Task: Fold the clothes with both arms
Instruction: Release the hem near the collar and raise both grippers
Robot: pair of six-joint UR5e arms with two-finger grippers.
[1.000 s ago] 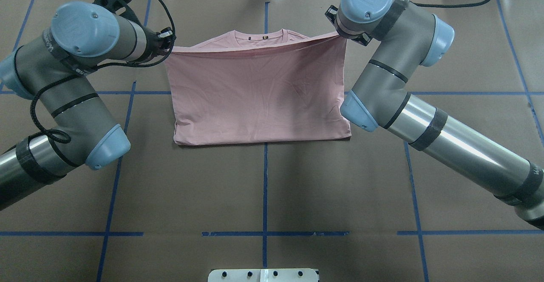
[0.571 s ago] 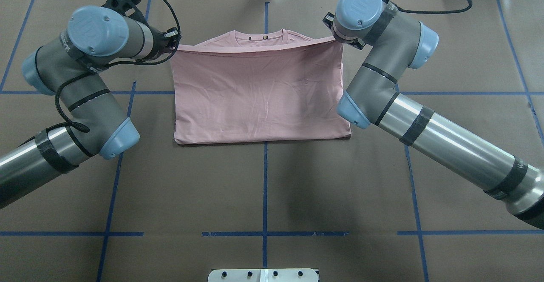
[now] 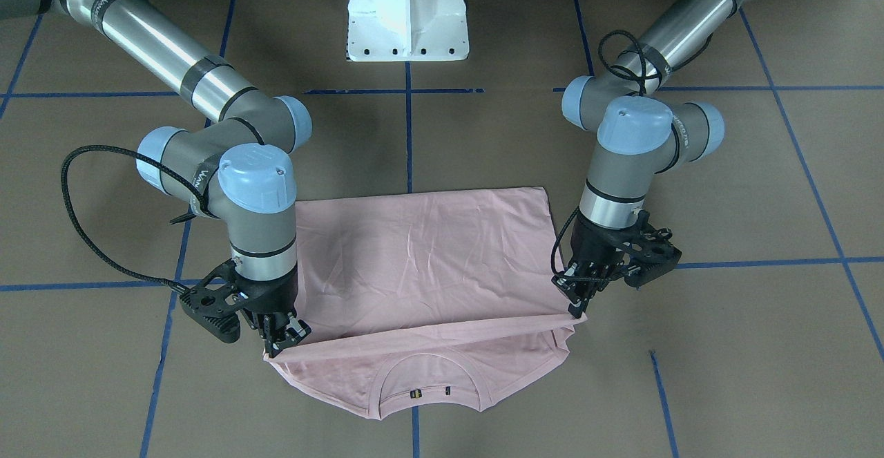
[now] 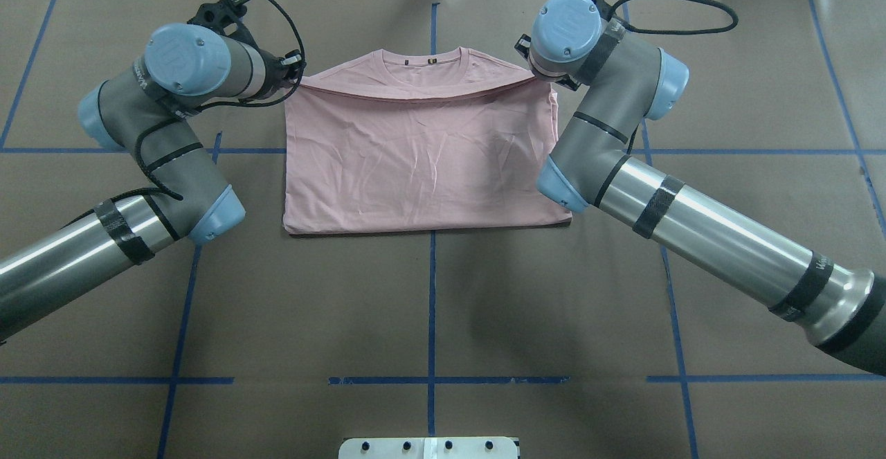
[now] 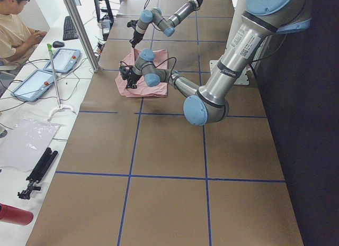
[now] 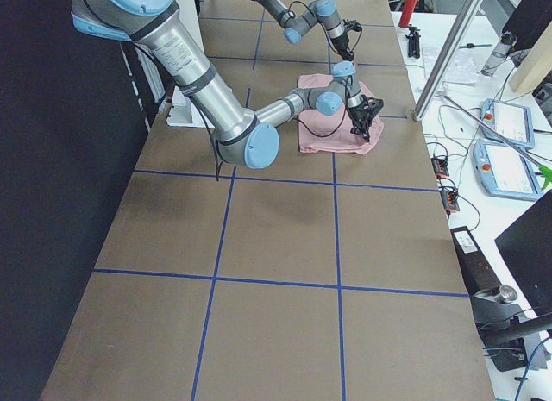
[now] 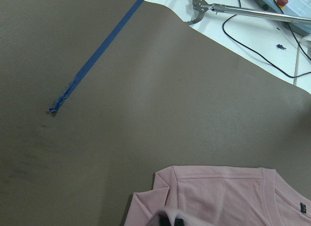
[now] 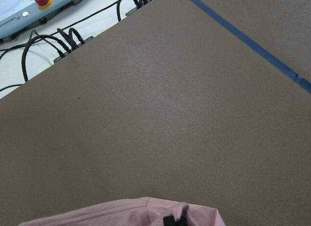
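Observation:
The pale pink T-shirt (image 4: 422, 161) lies plain side up on the brown table, its lower half doubled over toward the collar (image 4: 429, 61). My left gripper (image 4: 294, 78) is shut on the left corner of the folded-over hem. My right gripper (image 4: 536, 75) is shut on the right corner. In the front-facing view the left gripper (image 3: 577, 306) and right gripper (image 3: 280, 344) hold the hem edge just above the shoulders, with the collar (image 3: 428, 375) showing beyond. Each wrist view shows pink cloth (image 7: 228, 197) (image 8: 121, 214) at its fingertips. The Snoopy print is hidden.
The white pedestal base (image 3: 407, 9) stands at the robot's side of the table. Blue tape lines (image 4: 430, 307) cross the brown table cover (image 4: 429, 320). Beyond the far edge are cables and teach pendants (image 5: 66, 58). A person (image 5: 16, 32) sits there.
Both grippers have carried the hem edge lower, and moved inward toward each other. The raised cloth now sags closer to the shirt beneath.

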